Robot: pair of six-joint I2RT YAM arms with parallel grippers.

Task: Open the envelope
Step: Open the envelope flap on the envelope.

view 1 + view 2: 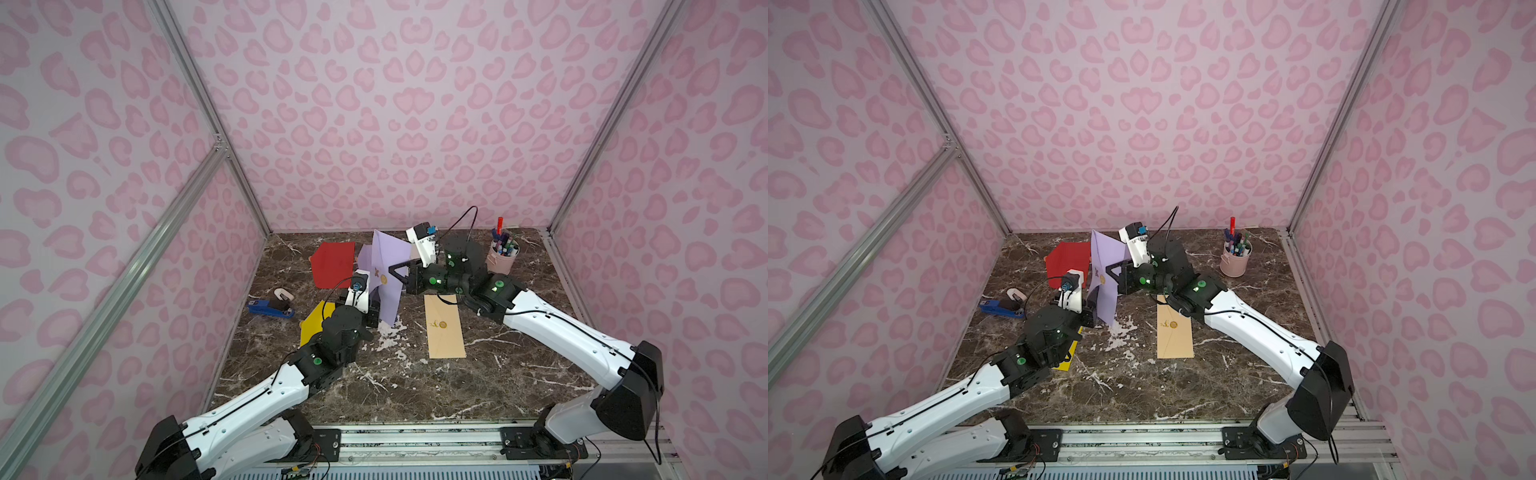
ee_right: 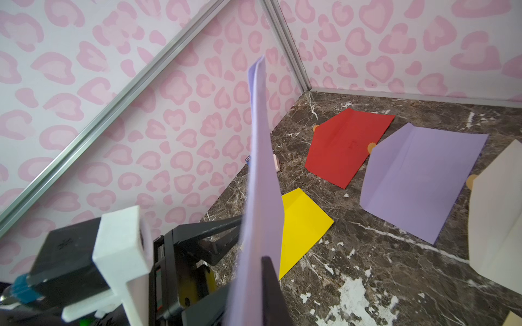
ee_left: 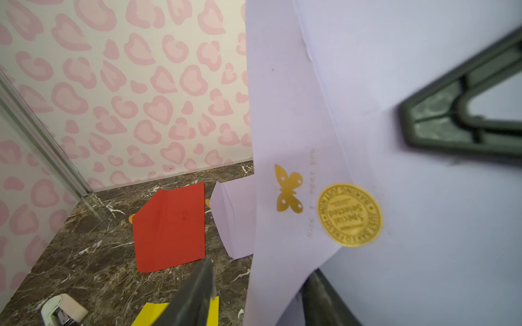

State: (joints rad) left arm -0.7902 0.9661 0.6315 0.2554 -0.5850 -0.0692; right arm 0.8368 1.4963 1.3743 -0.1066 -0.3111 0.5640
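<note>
The lilac paper envelope (image 1: 390, 249) stands upright above the dark marble counter (image 1: 519, 374), nearer its back edge, pinched tight in the right gripper (image 1: 392, 269). The left gripper (image 3: 261, 268) is half spread astride the pointed flap (image 3: 285, 141). I'd close it low beside the round gold seal (image 3: 349, 215), then peel gently.

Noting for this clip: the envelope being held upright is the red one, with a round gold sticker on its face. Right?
Not quite. The upright one is the lilac envelope, not the red one. The left wrist view shows the round gold sticker on its face, while the red envelope lies flat on the table.
</note>
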